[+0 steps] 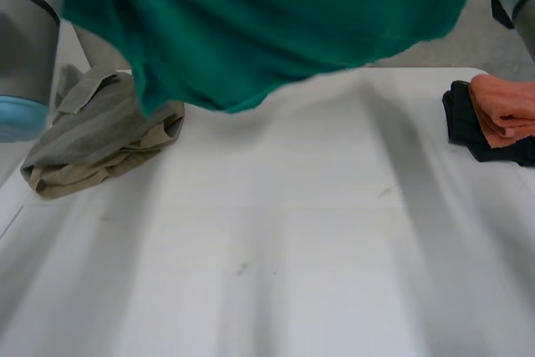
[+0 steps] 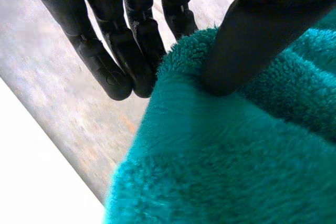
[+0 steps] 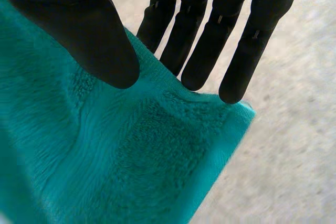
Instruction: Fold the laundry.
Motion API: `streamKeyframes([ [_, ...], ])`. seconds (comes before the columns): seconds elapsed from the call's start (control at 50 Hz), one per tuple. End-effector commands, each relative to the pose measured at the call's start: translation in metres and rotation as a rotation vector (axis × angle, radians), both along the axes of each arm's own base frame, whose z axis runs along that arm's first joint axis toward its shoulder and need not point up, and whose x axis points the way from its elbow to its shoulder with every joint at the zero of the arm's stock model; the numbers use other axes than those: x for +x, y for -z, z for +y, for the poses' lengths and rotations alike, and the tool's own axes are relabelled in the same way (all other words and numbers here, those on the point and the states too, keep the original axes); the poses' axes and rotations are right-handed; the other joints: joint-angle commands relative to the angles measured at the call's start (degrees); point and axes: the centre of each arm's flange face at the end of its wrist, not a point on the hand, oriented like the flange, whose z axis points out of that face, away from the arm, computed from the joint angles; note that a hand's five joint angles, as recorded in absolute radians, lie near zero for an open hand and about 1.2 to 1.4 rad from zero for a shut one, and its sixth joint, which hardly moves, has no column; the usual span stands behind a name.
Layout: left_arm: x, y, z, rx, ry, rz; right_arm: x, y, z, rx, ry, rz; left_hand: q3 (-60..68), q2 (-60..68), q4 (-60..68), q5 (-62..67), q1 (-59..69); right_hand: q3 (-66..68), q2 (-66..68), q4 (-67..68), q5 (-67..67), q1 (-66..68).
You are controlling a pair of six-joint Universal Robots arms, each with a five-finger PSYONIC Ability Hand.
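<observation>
Teal towel [image 1: 267, 22] is up in the air over the far edge of the tabletop [image 1: 276, 273], spread wide between my two hands. Can't tell if its lower hem touches anything. My left hand [image 2: 247, 40] is pinching the towel's top edge, thumb pressed into the pile and straight fingers [image 2: 121, 61] behind it. My right hand [image 3: 89, 35] has the same grasp right at a corner of the towel, thumb on top and fingers [image 3: 199, 51] at the hem. A crumpled grey-beige cloth [image 1: 100, 140] waits at the left edge. An orange folded cloth [image 1: 506, 110] lies on a dark cloth [image 1: 460, 123] at the right edge. Looks like the lay-out step, before any fold. Next move, I'd say: bring the towel down flat on the bare middle of the tabletop, between the two piles. That calls for both pinches tight and even tension so it lands without wrinkles.
</observation>
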Motion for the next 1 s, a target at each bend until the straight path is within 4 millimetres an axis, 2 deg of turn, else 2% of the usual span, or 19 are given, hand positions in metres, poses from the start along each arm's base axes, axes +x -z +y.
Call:
streamKeyframes([
  [0.02,-0.012,0.087,0.004,0.26,0.084,-0.087,-0.008,0.09,0.022,0.276,-0.058,0.196,11.88,11.49,11.37,13.45,14.52,11.89,12.67,11.42,13.38,14.44],
  [0.08,-0.015,0.121,0.01,0.354,0.11,-0.131,-0.012,0.125,0.032,0.36,-0.071,0.272,11.88,11.49,11.37,13.45,14.52,11.89,12.67,11.42,13.38,14.44],
  [0.1,-0.014,0.143,0.014,0.414,0.123,-0.158,-0.016,0.146,0.038,0.405,-0.078,0.317,11.88,11.49,11.37,13.45,14.52,11.89,12.67,11.42,13.38,14.44],
  [0.16,-0.014,0.174,0.018,0.492,0.14,-0.192,-0.021,0.177,0.045,0.469,-0.094,0.37,11.88,11.49,11.37,13.45,14.52,11.89,12.67,11.42,13.38,14.44],
  [0.18,-0.013,0.192,0.019,0.533,0.15,-0.212,-0.021,0.194,0.047,0.496,-0.113,0.389,11.88,11.49,11.37,13.45,14.52,11.89,12.67,11.42,13.38,14.44],
  [0.24,-0.011,0.215,0.018,0.586,0.15,-0.242,-0.021,0.217,0.051,0.538,-0.136,0.411,11.88,11.49,11.37,13.45,14.52,11.89,12.67,11.42,13.38,14.44],
  [0.26,-0.009,0.227,0.015,0.614,0.139,-0.26,-0.02,0.226,0.053,0.56,-0.147,0.422,8.24,7.85,7.72,9.8,10.88,11.89,12.67,11.42,13.38,14.44],
  [0.34,0.0,0.244,0.009,0.679,0.105,-0.271,-0.018,0.235,0.058,0.584,-0.16,0.432,-11.74,-12.13,-12.26,-10.18,-9.1,11.89,12.67,11.42,13.38,14.44],
  [0.4,0.004,0.247,0.009,0.707,0.098,-0.271,-0.018,0.234,0.059,0.587,-0.161,0.427,-20.53,-20.92,-21.05,-18.97,-17.89,11.89,12.67,11.42,13.38,14.44],
  [0.44,0.007,0.251,0.009,0.734,0.089,-0.267,-0.018,0.234,0.059,0.589,-0.16,0.419,-33.98,-34.36,-34.49,-32.41,-31.33,11.89,12.67,11.42,13.38,14.44],
  [0.48,0.01,0.251,0.009,0.749,0.081,-0.256,-0.018,0.233,0.058,0.59,-0.157,0.41,-37.71,-38.1,-38.23,-36.15,-35.07,11.89,12.67,11.42,13.38,14.44],
  [0.64,0.021,0.248,0.0,0.779,0.054,-0.161,-0.023,0.233,0.055,0.599,-0.143,0.395,-39.74,-40.13,-40.26,-38.18,-37.1,11.89,12.67,11.42,13.38,14.44],
  [0.78,0.039,0.245,-0.004,0.868,0.02,-0.085,-0.026,0.234,0.053,0.601,-0.135,0.399,-39.91,-40.3,-40.43,-38.35,-37.27,11.89,12.67,11.42,13.38,14.44],
  [0.88,0.055,0.241,-0.012,0.919,0.018,-0.016,-0.027,0.234,0.052,0.596,-0.131,0.406,-37.39,-37.78,-37.91,-35.83,-34.75,11.89,12.67,11.42,13.38,14.44],
  [1.0,0.059,0.245,-0.01,1.012,0.082,0.013,-0.028,0.232,0.05,0.586,-0.128,0.412,-30.49,-30.88,-31.01,-28.93,-27.85,11.89,12.67,11.42,13.38,14.44],
])
